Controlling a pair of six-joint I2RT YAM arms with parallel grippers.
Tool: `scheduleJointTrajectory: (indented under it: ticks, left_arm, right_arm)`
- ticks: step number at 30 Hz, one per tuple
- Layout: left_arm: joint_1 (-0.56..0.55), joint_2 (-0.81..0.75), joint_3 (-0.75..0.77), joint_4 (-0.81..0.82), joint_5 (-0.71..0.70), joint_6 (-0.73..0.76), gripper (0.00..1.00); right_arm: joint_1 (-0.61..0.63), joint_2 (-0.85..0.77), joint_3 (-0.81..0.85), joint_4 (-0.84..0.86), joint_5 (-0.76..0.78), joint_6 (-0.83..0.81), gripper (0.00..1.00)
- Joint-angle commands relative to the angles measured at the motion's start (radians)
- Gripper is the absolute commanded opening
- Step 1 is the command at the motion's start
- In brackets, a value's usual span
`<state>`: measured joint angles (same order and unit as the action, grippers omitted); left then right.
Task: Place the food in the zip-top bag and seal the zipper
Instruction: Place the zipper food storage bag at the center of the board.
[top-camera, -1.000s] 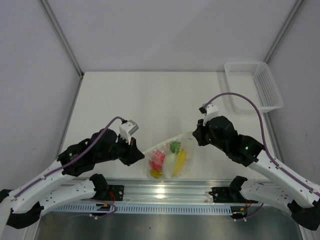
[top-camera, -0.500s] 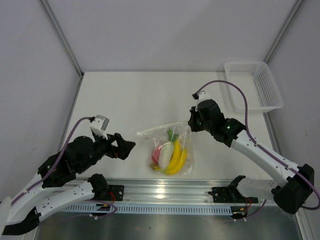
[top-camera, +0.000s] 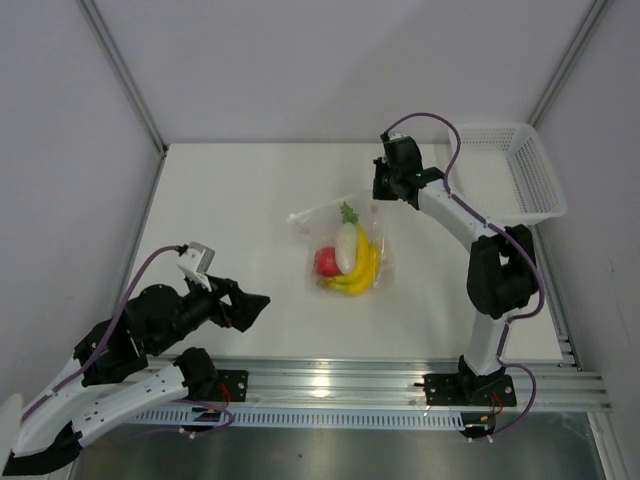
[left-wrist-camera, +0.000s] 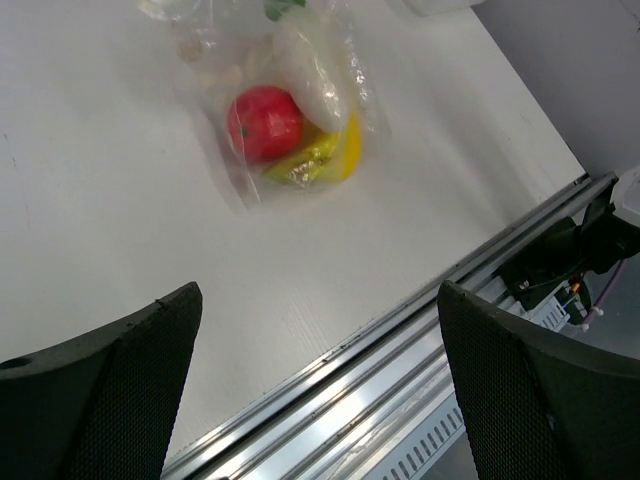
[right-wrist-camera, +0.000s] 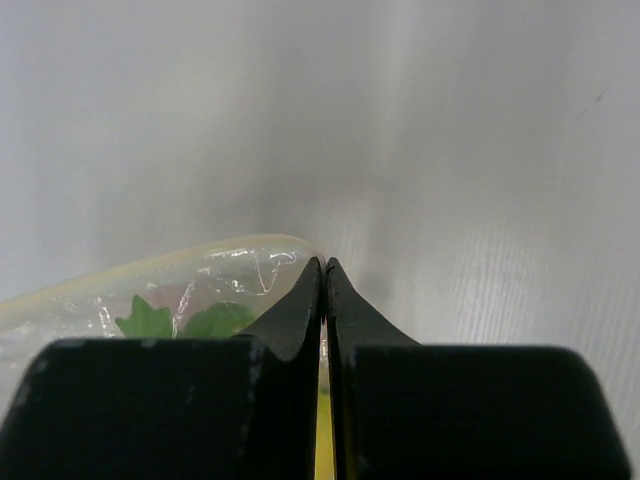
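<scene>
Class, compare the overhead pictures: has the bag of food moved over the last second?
Yes. The bag has moved away from the front rail, toward the basket, pinched by the right gripper.

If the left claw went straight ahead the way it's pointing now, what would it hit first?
Most likely the zip-top bag, at the end where the red fruit lies; nothing stands between it and the open left claw. Depth is unclear, so the claw might touch the table short of the bag.
</scene>
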<state>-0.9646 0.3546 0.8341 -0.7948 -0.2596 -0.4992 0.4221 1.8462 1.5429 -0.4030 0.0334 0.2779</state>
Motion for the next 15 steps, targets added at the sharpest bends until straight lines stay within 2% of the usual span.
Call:
scheduleJointTrajectory:
  ticks: [1, 12, 13, 14, 15]
  left_arm:
    - [-0.003, -0.012, -0.026, 0.049, 0.052, -0.021, 0.99]
    - [-0.003, 0.038, -0.056, 0.121, 0.074, -0.019, 1.0]
    - [-0.003, 0.037, -0.064, 0.124, 0.077, -0.027, 0.99]
    - [-0.003, 0.034, -0.067, 0.131, 0.079, -0.032, 1.0]
    - [-0.003, 0.03, -0.07, 0.134, 0.086, -0.041, 1.0]
  right_arm:
    - [-0.04, 0.108, 0.112, -0.007, -0.02, -0.013, 0.0]
    - [-0.074, 0.288, 0.23, -0.045, -0.003, 0.032, 0.0]
    - [-0.074, 0.289, 0.235, -0.048, -0.001, 0.026, 0.03]
    - [-0.071, 0.286, 0.241, -0.049, 0.0, 0.02, 0.11]
    - [-0.071, 0.283, 0.244, -0.053, 0.011, 0.014, 0.25]
